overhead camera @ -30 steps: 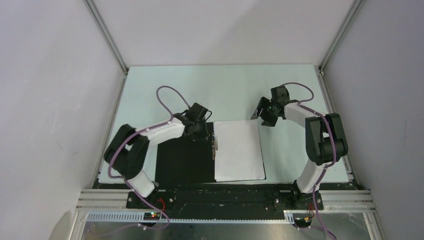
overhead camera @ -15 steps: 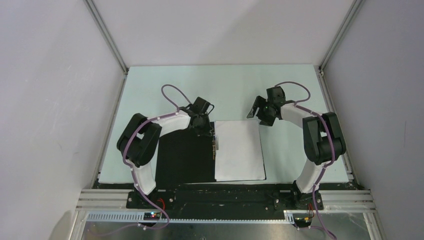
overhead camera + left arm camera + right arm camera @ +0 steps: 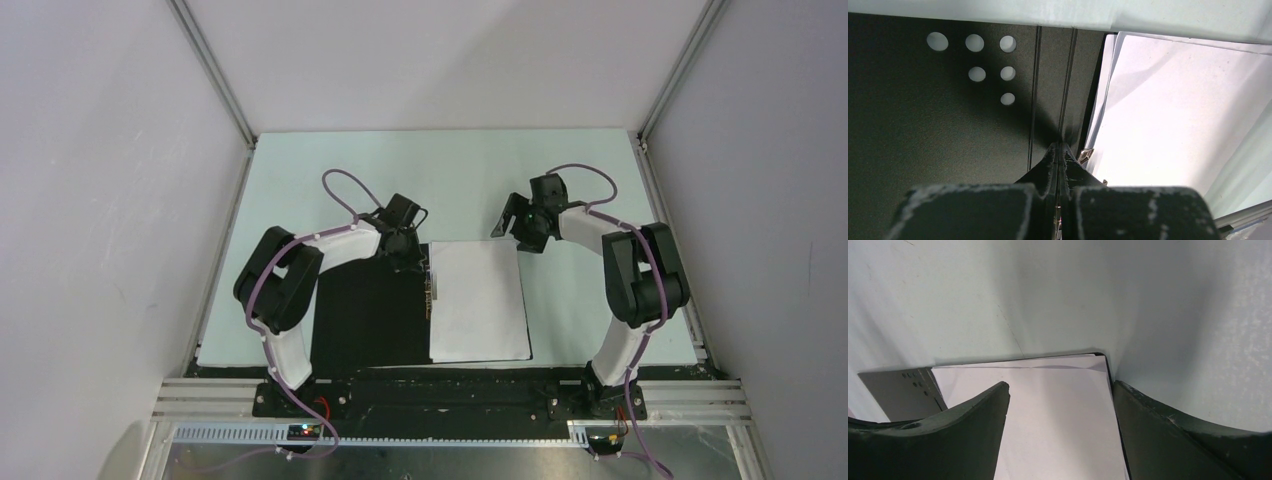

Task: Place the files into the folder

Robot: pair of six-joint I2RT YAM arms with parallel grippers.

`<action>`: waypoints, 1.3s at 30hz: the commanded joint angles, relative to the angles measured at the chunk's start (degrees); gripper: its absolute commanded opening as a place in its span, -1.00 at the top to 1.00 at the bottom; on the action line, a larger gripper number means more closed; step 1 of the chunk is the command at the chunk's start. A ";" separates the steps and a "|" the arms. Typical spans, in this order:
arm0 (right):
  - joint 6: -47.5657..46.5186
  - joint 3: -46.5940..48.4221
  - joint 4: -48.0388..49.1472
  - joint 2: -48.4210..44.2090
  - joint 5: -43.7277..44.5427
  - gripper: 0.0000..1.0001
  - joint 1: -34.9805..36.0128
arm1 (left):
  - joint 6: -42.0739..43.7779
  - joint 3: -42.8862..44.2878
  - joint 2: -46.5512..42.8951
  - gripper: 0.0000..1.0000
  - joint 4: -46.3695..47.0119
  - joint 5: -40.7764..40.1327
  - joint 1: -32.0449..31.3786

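On pale green table (image 3: 330, 170), grey walls (image 3: 90, 200) around, left fingers (image 3: 1047, 169) together, right fingers (image 3: 973, 415) spread

We see a flat pale mint-green tabletop (image 3: 450, 170) enclosed on three sides by plain white wall panels (image 3: 100, 220). Silver aluminium frame rails (image 3: 200, 398) run along its near edge, and slanting silver corner posts (image 3: 215, 75) rise behind.

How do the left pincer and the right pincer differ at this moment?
The left pincer is shut; the right pincer is open. The left pincer points at the spine of the folder; the right pincer frames the far right corner of the white sheets. Both are black.
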 commanded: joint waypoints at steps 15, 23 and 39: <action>0.21 1.61 0.77 1.40 3.82 -0.66 4.57 | 0.96 1.66 2.34 1.00 0.13 0.32 0.49; -0.75 2.53 -0.87 1.25 7.35 -0.74 6.74 | 1.72 2.60 2.83 1.00 0.11 0.71 0.57; -2.23 0.20 -6.90 -7.92 7.19 -0.94 1.84 | 5.09 -10.29 -15.12 0.55 -0.84 0.34 -2.20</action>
